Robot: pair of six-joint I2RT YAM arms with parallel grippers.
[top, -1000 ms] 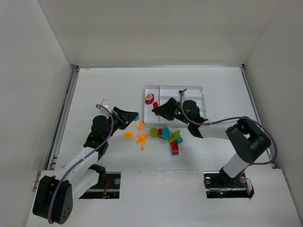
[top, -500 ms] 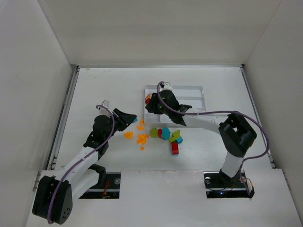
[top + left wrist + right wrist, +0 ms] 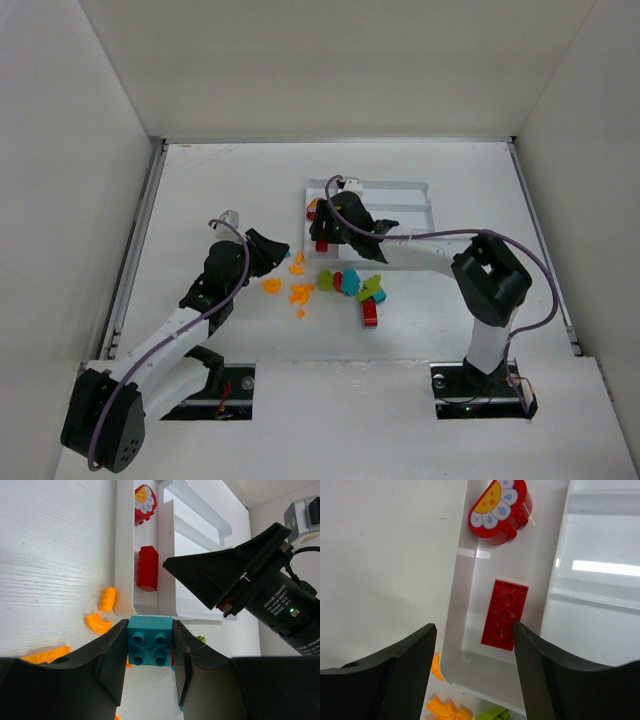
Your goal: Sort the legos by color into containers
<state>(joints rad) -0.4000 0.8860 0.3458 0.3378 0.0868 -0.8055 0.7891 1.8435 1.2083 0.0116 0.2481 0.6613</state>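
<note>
While your right gripper point(image 3: 472, 632) hangs with its fingers spread wide and nothing between them, it sits right over the narrow section point(image 3: 485, 565) at the left end of the white tray point(image 3: 412, 200), near the middle of the top view, so I think the red drop is done here. A red brick point(image 3: 504, 614) lies flat on the floor of that section, and a red flower piece point(image 3: 498, 510) lies above it in the frame, a little apart from it. Both are red, so this looks like the home for red. The long sections point(image 3: 600, 540) to the right show no bricks in the parts I can see, but your arm hides some of them from the top. Your left gripper point(image 3: 150, 652) is squeezed tight on a teal brick point(image 3: 149, 642), bumps facing the camera, close to the tray's lower left corner. Next you should lift the right gripper up and pull it away, so the left one has room. Then carry the teal brick over one long section and let that be the home for blue. Orange bits point(image 3: 297, 292) and a loose pile point(image 3: 350, 283) of green, teal and red wait on the table point(image 3: 200, 180) just below the tray in the top view
</note>
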